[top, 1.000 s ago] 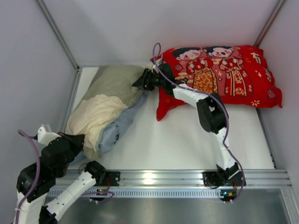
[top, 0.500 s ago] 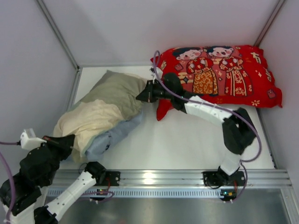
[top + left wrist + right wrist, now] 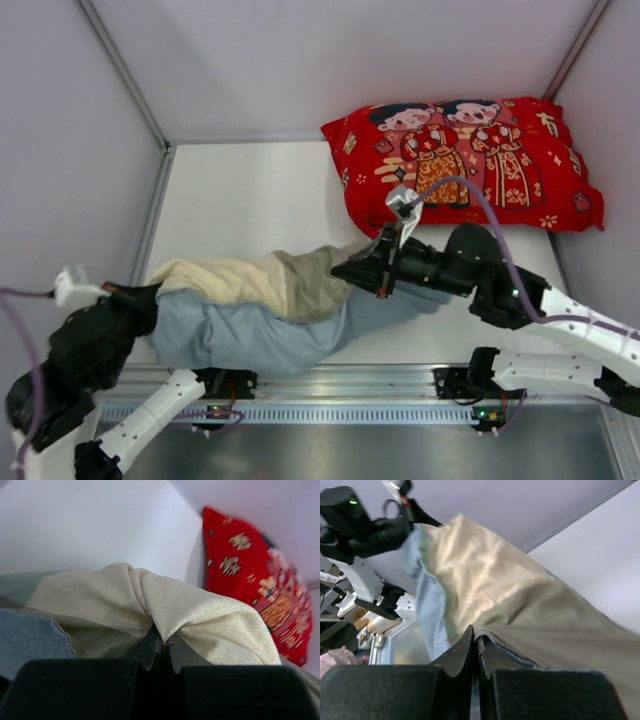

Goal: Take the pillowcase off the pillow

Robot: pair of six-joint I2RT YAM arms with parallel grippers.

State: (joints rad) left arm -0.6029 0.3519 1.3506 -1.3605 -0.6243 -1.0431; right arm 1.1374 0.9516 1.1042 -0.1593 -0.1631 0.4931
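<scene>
Left claw (image 3: 138,300) is pinching the cream end of the pillowcase (image 3: 250,325). The pillowcase is stretched between both claws along the near edge of the worktop (image 3: 250,200), cream and sage-green above, blue-grey below. Right claw (image 3: 352,270) is clamped on its green end. Red pillow (image 3: 470,160) lies at far right; its gold characters are unreadable.

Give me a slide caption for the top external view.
Left end effector and right end effector pinch opposite ends of the pillowcase.
</scene>
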